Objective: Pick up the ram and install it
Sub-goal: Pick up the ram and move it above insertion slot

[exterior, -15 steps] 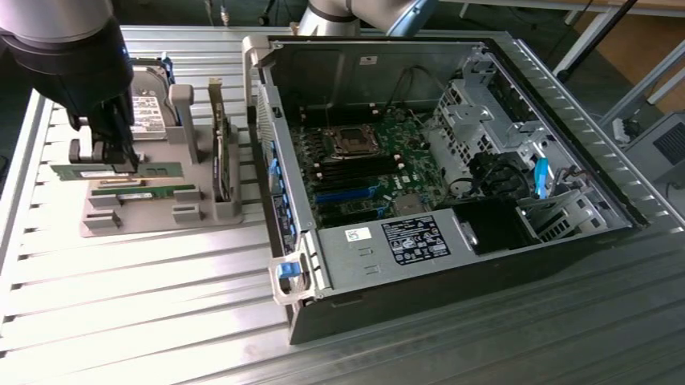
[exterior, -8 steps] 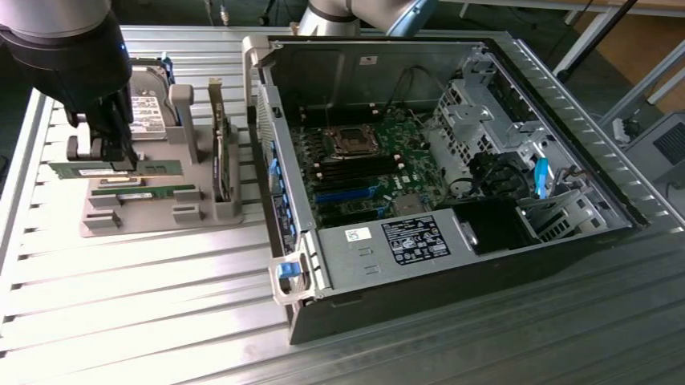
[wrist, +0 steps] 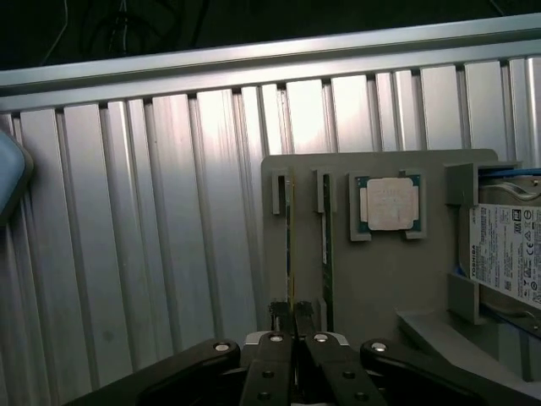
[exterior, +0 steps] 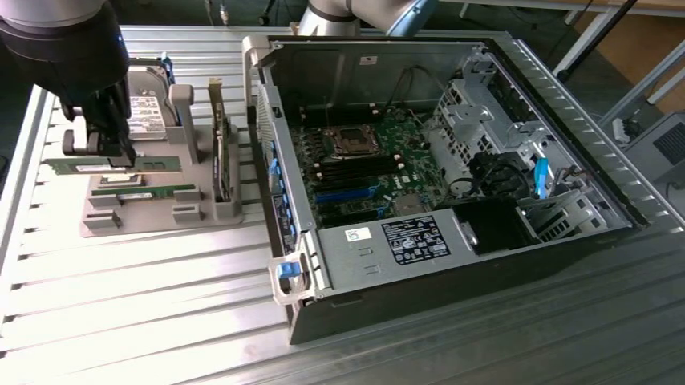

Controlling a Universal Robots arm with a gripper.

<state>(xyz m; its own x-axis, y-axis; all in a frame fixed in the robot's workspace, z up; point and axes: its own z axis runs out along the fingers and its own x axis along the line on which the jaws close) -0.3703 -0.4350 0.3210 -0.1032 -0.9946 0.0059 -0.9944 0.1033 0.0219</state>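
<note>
End effector point(exterior: 115, 157) clamped on the ram point(exterior: 150, 165) at the parts holder, upper left of the exterior view.

From where I stand, the black fingers point(wrist: 277, 315) are pinched together with the thin green stick between them, gripping it on its edge. The ram is held above the grey holder tray point(exterior: 150, 220) on the ribbed metal worktop point(exterior: 128, 305). A second stick point(exterior: 144, 192) lies in the slot just beside it. The wrist view shows both sticks edge-on, with a square silver processor chip point(wrist: 390, 205) and a hard drive point(wrist: 507, 254) further along the tray. The open computer case point(exterior: 354, 64) fills the middle and right of the exterior view, its motherboard point(exterior: 374, 160) exposed.
</note>
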